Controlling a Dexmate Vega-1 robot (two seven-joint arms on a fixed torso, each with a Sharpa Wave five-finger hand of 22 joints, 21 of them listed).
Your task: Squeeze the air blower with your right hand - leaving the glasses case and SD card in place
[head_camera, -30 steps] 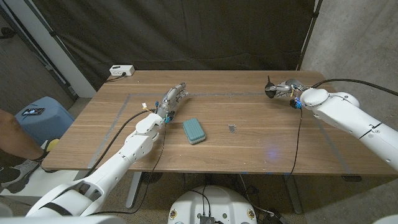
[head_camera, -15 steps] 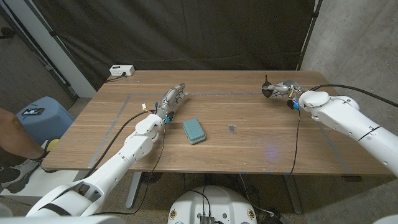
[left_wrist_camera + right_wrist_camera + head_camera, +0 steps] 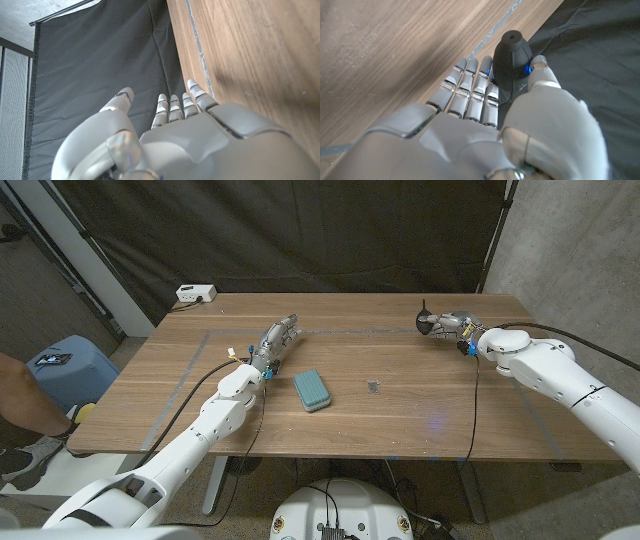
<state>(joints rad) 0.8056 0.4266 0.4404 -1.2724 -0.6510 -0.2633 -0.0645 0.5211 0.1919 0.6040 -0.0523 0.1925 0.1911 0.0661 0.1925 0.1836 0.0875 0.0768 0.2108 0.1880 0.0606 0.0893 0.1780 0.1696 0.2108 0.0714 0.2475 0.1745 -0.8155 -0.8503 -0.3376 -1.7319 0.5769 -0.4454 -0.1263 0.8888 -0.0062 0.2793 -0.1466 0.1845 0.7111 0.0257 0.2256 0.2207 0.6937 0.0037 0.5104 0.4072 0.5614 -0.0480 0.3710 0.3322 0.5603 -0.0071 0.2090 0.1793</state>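
The black air blower (image 3: 430, 325) is at the table's back right, gripped by my right hand (image 3: 455, 326), its thin nozzle pointing up and left. The right wrist view has the blower's dark bulb (image 3: 512, 62) lying between the fingers and thumb of that hand (image 3: 485, 125). A teal glasses case (image 3: 311, 390) lies near the middle of the table (image 3: 420, 430). The small dark SD card (image 3: 373, 387) lies to its right. My left hand (image 3: 278, 338) is held above the table left of centre, fingers apart and straight, holding nothing (image 3: 175, 135).
A white power box (image 3: 195, 293) sits at the table's back left corner. A blue stool (image 3: 60, 365) and a person's leg (image 3: 20, 405) are beyond the left edge. A black curtain (image 3: 300, 230) hangs behind the table.
My right hand has carried the air blower slightly to the left along the back of the table. The left hand, glasses case and SD card have stayed put.
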